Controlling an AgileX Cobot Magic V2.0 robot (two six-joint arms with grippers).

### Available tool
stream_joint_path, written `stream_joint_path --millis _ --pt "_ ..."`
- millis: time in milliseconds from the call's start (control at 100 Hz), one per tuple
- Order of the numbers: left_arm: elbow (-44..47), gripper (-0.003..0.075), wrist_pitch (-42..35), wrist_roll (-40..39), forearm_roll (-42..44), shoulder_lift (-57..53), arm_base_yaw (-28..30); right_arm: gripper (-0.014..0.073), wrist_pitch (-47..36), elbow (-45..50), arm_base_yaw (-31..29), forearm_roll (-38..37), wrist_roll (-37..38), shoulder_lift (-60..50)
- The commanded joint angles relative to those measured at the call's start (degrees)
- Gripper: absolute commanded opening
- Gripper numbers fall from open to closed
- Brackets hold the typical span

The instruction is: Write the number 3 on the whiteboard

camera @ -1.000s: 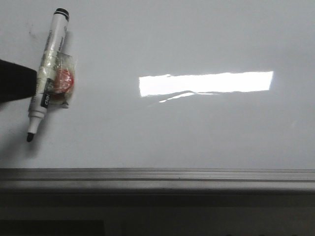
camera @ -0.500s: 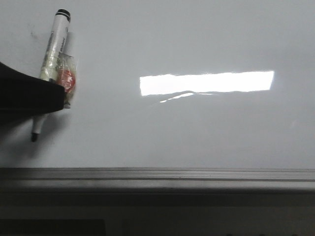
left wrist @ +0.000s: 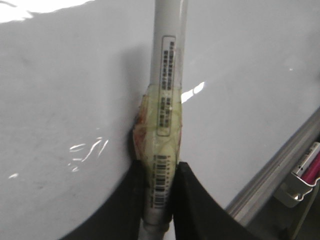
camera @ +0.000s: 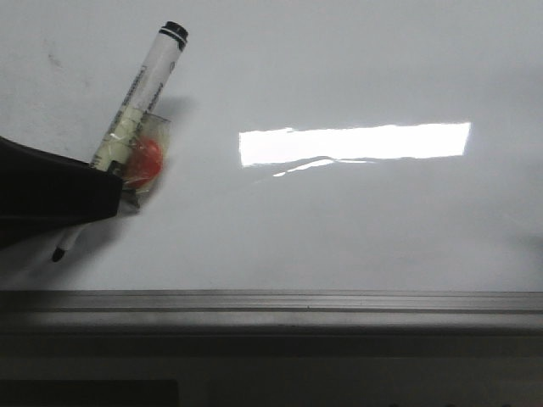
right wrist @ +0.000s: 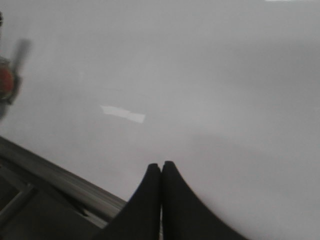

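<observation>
Two black fingers (left wrist: 192,200) of the left pincer (left wrist: 159,200) clench the lower barrel of a white whiteboard marker (left wrist: 167,90), one on each side of the barcode label, so the pincer is grasping the marker. In the front view the same pincer (camera: 89,208) reaches in from the left edge as a dark wedge, with the marker (camera: 140,97) rising out of it tilted toward the right, its black end cap uppermost and its dark writing tip (camera: 58,253) poking out below the fingers, at or just above the whiteboard (camera: 339,229); I cannot tell whether it touches. Clear yellowish tape (left wrist: 160,135) wraps the barrel just above the grip, and it binds a small red-orange object (camera: 144,158) against the marker's side. The right pincer (right wrist: 161,200) hangs over a bare stretch of the board with its two dark fingertips pressed together, clenched on nothing. The whiteboard fills nearly the whole front view, glossy grey-white, carrying a bright rectangular light reflection (camera: 355,144) to the right of the marker. No stroke of the number 3 shows on it; only a faint dark smudge (camera: 55,61) sits near the upper left. The board's grey metal frame edge (camera: 271,303) runs along the near side.
</observation>
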Motion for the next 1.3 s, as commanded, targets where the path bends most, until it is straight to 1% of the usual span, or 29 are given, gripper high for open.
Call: stream_joint_path --millis 0,30,40,80,140,180,190,210,220,260,290,320,490,630,780,850,900,920,960,990,1010,1020,1030,1050,1150,1200,1250,1270,1290 --pt "-1.58 -0.002 -4.94 -0.34 6.91 -1.66 -0.76 -0.0062 -3.77 -4.89 4.09 0.29 -2.16 4.91" --pt "-1.74 -0.002 -5.01 -0.22 8.62 -1.66 -0.76 -0.0052 -3.77 -6.39 5.62 0.29 -2.47 6.44" --pt "-1.88 -0.002 -5.01 -0.21 10.53 -1.66 -0.76 -0.0047 -3.64 -6.71 6.01 0.29 -2.63 6.83" --pt "-2.16 -0.002 -5.01 -0.21 13.91 -1.66 -0.76 -0.0012 -3.51 -8.25 7.96 0.18 -3.81 8.78" --pt "-2.68 -0.002 -5.04 -0.21 18.5 -1.66 -0.76 0.0108 -3.39 -10.9 11.82 0.18 -4.64 12.28" --pt "-3.12 -0.002 -5.15 -0.11 21.37 -1.66 -0.76 0.0219 -3.39 -12.59 13.62 0.18 -4.96 13.88" --pt "-3.21 -0.002 -5.15 -0.12 21.81 -1.66 -0.76 0.0259 -3.26 -13.12 14.32 0.18 -4.98 14.48" --pt "-3.47 -0.002 -5.15 -0.12 23.23 -1.66 -0.76 0.0298 -3.14 -13.66 15.33 0.18 -5.12 15.33" --pt "-3.55 -0.002 -5.15 -0.12 23.73 -1.66 -0.76 0.0336 -3.17 -14.18 15.65 0.18 -5.12 15.6" --pt "-3.95 -0.002 -5.15 0.01 26.59 -1.66 -0.76 0.0433 -2.78 -15.71 17.45 0.18 -5.12 17.13" --pt "-4.16 -0.002 -5.15 0.01 28.36 -1.66 -0.76 0.0475 -2.21 -16.78 18.58 0.18 -5.21 18.11" --pt "-4.59 -0.002 -5.01 0.13 30.22 -1.66 -0.76 0.0493 -1.45 -17.84 19.56 0.18 -5.21 19.03" --pt "-4.94 -0.002 -5.02 0.13 33.57 -1.66 -0.76 0.0435 -0.63 -22.73 23.97 0.18 -5.21 24.88" --pt "-4.94 -0.002 -5.12 0.13 33.57 -1.66 -0.76 0.0423 -1.21 -25.08 26.4 0.18 -5.21 28.7" --pt "-4.94 -0.002 -5.27 0.13 33.94 -1.66 -0.76 0.0422 -3.37 -26.08 26.88 0.1 -5.78 31.67" --pt "-4.94 -0.002 -5.48 0.13 33.94 -1.66 -0.76 0.0395 -3.38 -26.4 26.88 0.1 -5.78 32.74" --pt "-4.94 -0.002 -5.59 0.13 33.94 -1.66 -0.76 0.0352 -3.5 -26.4 26.88 0.1 -5.78 33.18" --pt "-4.94 -0.002 -5.59 0.13 33.94 -1.66 -0.76 0.0322 -3.5 -26.4 26.88 0.1 -5.78 33.29" --pt "-4.94 -0.002 -5.59 0.13 33.96 -1.66 -0.76 0.0215 -3.5 -26.4 26.88 0.1 -5.78 33.57" --pt "-4.94 -0.002 -5.59 0.13 34.06 -1.66 -0.76 0.0153 -3.5 -26.4 26.88 0.1 -5.78 33.57" --pt "-4.94 -0.002 -5.59 0.13 34.06 -1.66 -0.76 0.0059 -3.62 -26.4 26.88 0.1 -5.78 33.57" --pt "-4.94 -0.002 -5.59 0.13 34.21 -1.66 -0.76 0.0035 -3.62 -26.4 26.88 0.1 -5.78 33.57" --pt "-4.94 -0.002 -5.59 0.13 34.2 -1.66 -0.76 -0.0014 -3.62 -26.4 26.88 0.1 -5.78 33.57" --pt "-4.94 -0.002 -5.59 0.13 34.2 -1.66 -0.76 -0.0075 -3.62 -26.4 26.88 0.1 -5.78 33.57" --pt "-4.94 -0.0017 -5.59 0.13 34.2 -1.66 -0.76 -0.0063 -3.32 -26.4 26.88 0.1 -5.78 33.57" --pt "-4.94 0.0008 -5.59 0.13 34.2 -1.66 -0.76 -0.0063 -3.21 -26.4 26.88 0.1 -5.78 33.57" --pt "-4.94 0.0076 -5.59 0.13 34.2 -1.66 -0.76 -0.0064 -3.21 -26.4 26.88 0.1 -5.78 33.57" --pt "-4.94 0.0115 -5.59 0.13 34.2 -1.66 -0.76 -0.0065 -3.21 -26.4 26.88 0.1 -5.78 33.57" --pt "-4.94 0.0175 -5.59 0.13 33.66 -1.86 -0.76 -0.0065 -3.21 -26.4 26.88 -0.21 -5.78 33.57"
